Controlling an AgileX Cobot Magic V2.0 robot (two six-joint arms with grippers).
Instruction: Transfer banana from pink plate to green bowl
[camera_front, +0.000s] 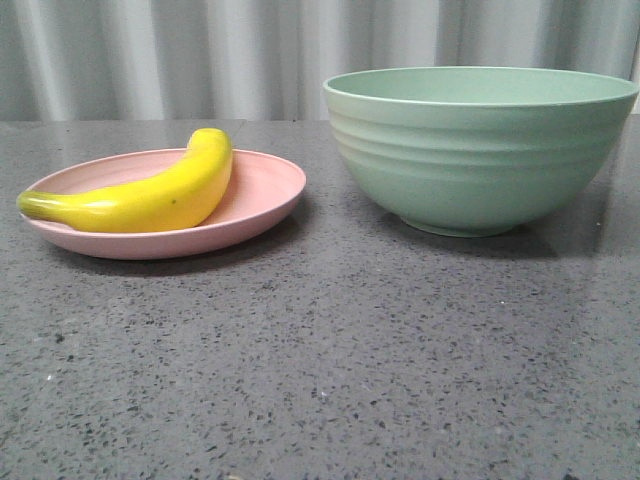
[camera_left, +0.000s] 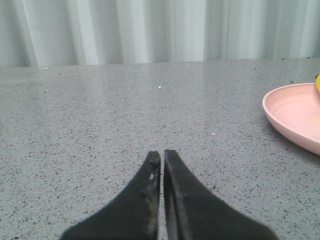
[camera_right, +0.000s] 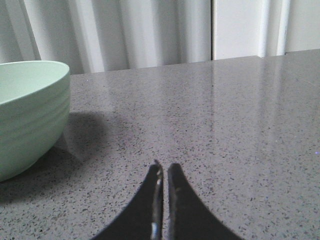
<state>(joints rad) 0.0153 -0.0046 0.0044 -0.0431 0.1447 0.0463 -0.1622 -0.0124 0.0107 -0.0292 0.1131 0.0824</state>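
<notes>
Front view: banana (camera_front: 150, 196) lies on its side on the pink plate (camera_front: 265, 190), left-centre of frame, greenish stem end poking over the plate's left rim, curved back rising toward the plate's far side. Green bowl (camera_front: 478, 150) sits upright at upper right of frame, apart from the plate w/ a strip of bare grey speckled table (camera_front: 330, 380) btwn them. Nothing visible inside the bowl from this angle. Pale pleated curtain (camera_front: 200, 55) across the top of frame. Neither arm shows in front view. Left wrist view: left gripper (camera_left: 161, 156) at bottom centre, fingers pressed nearly together, holding nothing, low over bare table; plate's edge at right of frame w/ a sliver of yellow at the far right border. Right wrist view: right gripper (camera_right: 163, 167) at bottom centre, fingers likewise closed & empty; bowl at left of frame, casting a shadow on the table
</notes>
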